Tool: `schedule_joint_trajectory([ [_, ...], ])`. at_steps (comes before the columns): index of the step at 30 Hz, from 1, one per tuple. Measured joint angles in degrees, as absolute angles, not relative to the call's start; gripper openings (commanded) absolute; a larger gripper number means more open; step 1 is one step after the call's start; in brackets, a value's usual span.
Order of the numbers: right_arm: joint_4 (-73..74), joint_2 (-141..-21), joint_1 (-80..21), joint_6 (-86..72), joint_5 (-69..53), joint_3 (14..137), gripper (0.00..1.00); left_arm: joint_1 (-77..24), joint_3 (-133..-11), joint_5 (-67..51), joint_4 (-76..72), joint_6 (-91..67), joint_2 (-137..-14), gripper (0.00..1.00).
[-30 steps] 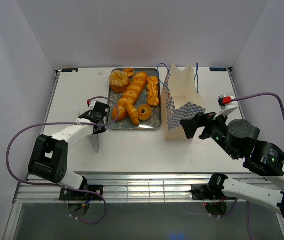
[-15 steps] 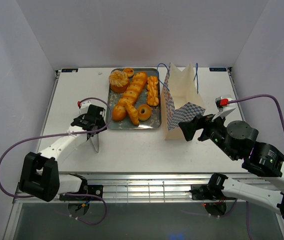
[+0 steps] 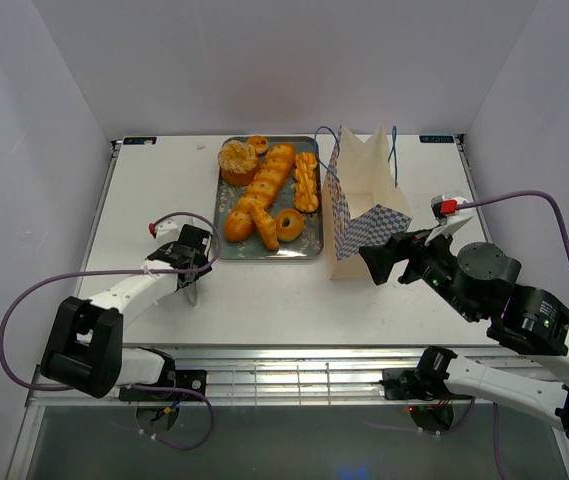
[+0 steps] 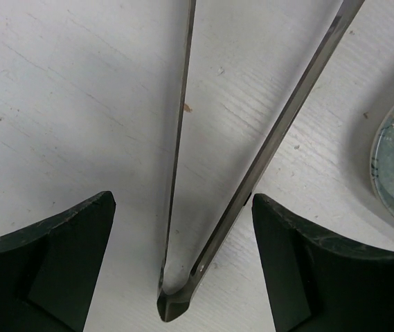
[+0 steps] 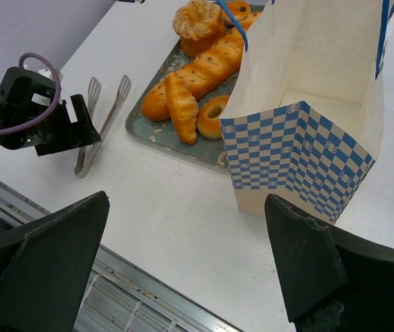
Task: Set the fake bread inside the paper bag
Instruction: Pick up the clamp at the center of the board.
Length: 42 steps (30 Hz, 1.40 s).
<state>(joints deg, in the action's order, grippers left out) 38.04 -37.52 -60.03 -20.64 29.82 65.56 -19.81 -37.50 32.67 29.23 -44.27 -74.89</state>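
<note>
So the fake bread [image 3: 267, 192] is all sitting on the grey tray [image 3: 313, 232] toward the back of the table [image 3: 264, 300]. The long baguette is running diagonally, with the croissant and ring donut lying at its near end and the twisted stick lying on the bag's side. The paper bag [image 3: 364, 195] is standing upright just right of the tray, mouth gaping. Left of the tray, a pair of metal tongs [image 4: 176, 304] is lying flat on the table. The left gripper [image 3: 192, 270] is hovering right over the hinge end, fingers spread wide on either side and not pinching it. The right gripper [image 3: 376, 260] is hanging near the bag's checkered front, fingers also wide apart and gripping nothing.
</note>
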Motion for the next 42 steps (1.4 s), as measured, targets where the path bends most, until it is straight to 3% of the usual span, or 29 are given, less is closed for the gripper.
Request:
schedule_joint_trajectory([
  [9,38.2,-36.2,-60.0,-20.0,29.9,65.6,0.99,-19.6,-39.3,33.4,24.7,-43.7,-82.9,0.86],
  [16,39.1,-35.0,-60.0,-19.2,30.5,65.6,0.99,-18.7,-41.7,32.9,20.6,-43.2,-86.9,0.63],
  [23,39.4,-34.7,-60.0,-19.0,31.2,65.6,0.99,-18.5,-41.2,32.1,21.6,-42.6,-85.1,0.56],
  [33,39.7,-35.7,-60.0,-19.0,31.5,66.0,0.99,-18.5,-48.1,27.8,28.2,-37.8,-69.0,0.55],
  [42,41.0,-43.0,-60.0,-17.7,36.0,71.4,0.97,-18.5,-52.9,13.2,29.2,-33.9,-58.4,0.57],
])
